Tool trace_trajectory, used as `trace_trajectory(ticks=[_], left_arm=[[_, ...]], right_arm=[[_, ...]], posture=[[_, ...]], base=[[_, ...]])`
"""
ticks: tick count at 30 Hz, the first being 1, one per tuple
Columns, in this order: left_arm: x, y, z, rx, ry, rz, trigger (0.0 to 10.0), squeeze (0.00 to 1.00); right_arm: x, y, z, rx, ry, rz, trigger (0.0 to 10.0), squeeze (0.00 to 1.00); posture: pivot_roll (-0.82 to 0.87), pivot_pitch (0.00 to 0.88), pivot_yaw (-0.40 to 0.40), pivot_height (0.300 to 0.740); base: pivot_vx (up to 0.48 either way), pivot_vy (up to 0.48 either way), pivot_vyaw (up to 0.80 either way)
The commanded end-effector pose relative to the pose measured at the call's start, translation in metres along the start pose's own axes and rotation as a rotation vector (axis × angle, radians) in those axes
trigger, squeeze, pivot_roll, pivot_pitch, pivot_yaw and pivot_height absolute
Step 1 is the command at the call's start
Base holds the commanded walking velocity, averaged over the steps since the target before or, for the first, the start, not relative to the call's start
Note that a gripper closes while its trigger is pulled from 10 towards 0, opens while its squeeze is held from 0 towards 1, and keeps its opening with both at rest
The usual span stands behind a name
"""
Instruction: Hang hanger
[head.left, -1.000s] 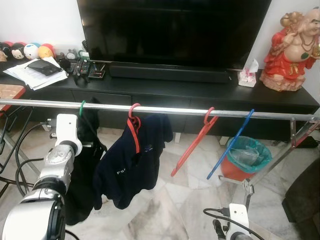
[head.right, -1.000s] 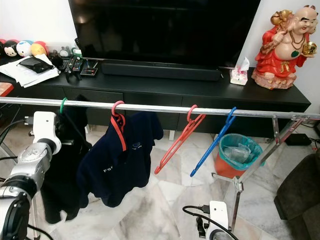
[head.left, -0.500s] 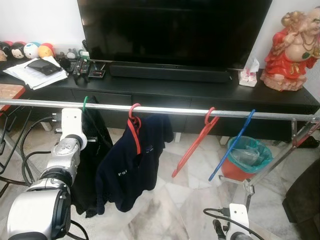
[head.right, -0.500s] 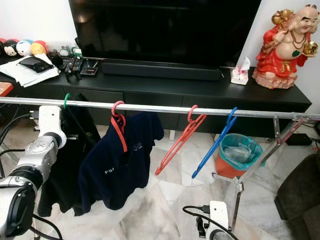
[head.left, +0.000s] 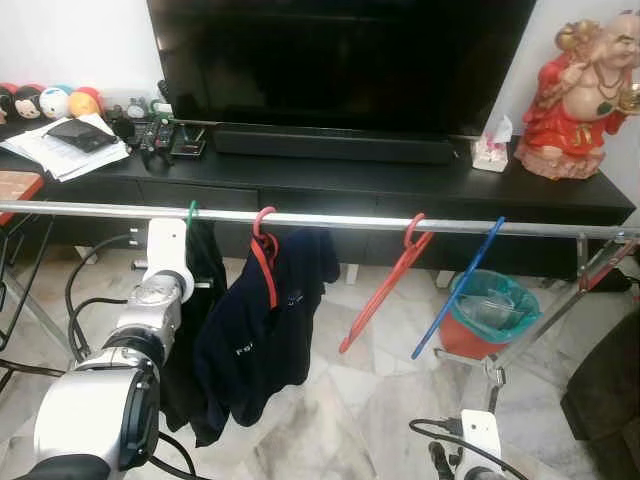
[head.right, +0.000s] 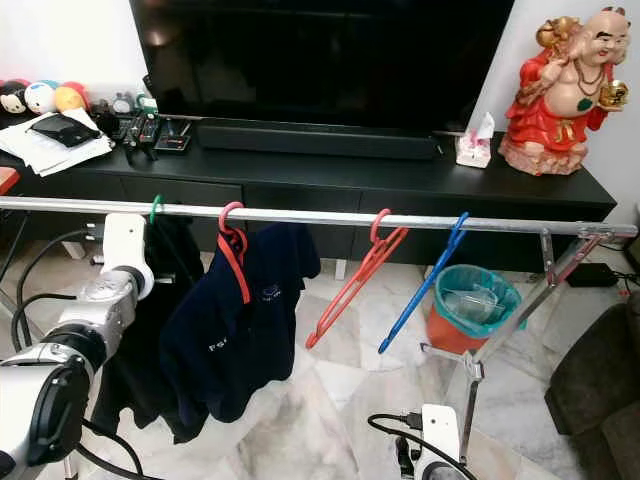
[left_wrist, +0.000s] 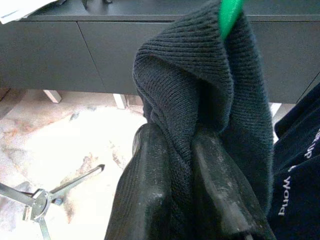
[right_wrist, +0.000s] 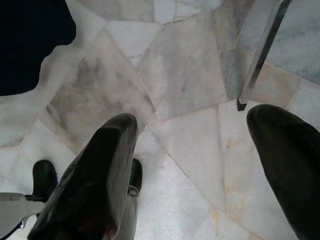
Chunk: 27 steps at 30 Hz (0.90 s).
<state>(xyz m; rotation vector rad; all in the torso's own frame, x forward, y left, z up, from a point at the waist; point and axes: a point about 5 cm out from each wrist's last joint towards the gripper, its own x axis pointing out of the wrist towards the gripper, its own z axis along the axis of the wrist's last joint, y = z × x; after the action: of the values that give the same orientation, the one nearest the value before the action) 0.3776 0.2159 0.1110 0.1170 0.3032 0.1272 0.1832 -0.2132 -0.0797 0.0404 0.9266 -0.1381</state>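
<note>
The left gripper (left_wrist: 190, 200) is reaching up just under the shiny metal rail (head.left: 330, 219), its fingers (left_wrist: 150, 185) pinching a fold of the ribbed black knit (left_wrist: 200, 100) that is draping from the green hanger (head.left: 191, 211), whose hook is sitting over the rail. Beside it a navy shirt (head.left: 260, 320) is hanging on a red hanger (head.left: 266, 250), then a bare red hanger (head.left: 385, 285) and a blue one (head.left: 460, 290), both tilting. The right gripper (right_wrist: 200, 165) is hanging low over the marble floor (right_wrist: 185, 80), its fingers spread wide apart.
</note>
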Motion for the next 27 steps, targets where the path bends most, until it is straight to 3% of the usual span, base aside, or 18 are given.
trace_trajectory(ticks=[1,7,11,18,27], left_arm=[[0.001,-0.003,0.001,0.032,0.015,0.001,10.0,0.00],[0.000,-0.002,0.004,-0.040,-0.026,0.024,10.0,0.00],[-0.001,0.002,0.003,-0.027,-0.073,0.038,10.0,0.00],[-0.006,0.024,-0.001,-0.035,-0.137,0.075,10.0,0.00],[-0.008,0.032,0.008,0.000,-0.211,0.052,10.0,0.00]], right_arm=[[-0.001,-0.006,-0.001,0.000,-0.007,-0.018,10.0,0.00],[-0.001,-0.007,-0.002,-0.004,-0.004,-0.020,10.0,0.00],[-0.001,-0.007,-0.002,-0.002,-0.007,-0.022,10.0,0.00],[-0.001,-0.007,0.000,-0.004,-0.010,-0.019,10.0,0.00],[-0.001,-0.007,0.000,-0.003,-0.010,-0.018,10.0,0.00]], posture=[[0.01,0.000,-0.078,0.740],[0.00,0.000,-0.080,0.740],[0.00,0.000,-0.086,0.740],[0.02,0.000,-0.091,0.740],[0.03,0.000,-0.087,0.740]], base=[[0.000,0.000,0.00],[0.000,0.000,0.00],[0.000,0.000,0.00],[0.000,0.000,0.00],[0.000,0.000,0.00]])
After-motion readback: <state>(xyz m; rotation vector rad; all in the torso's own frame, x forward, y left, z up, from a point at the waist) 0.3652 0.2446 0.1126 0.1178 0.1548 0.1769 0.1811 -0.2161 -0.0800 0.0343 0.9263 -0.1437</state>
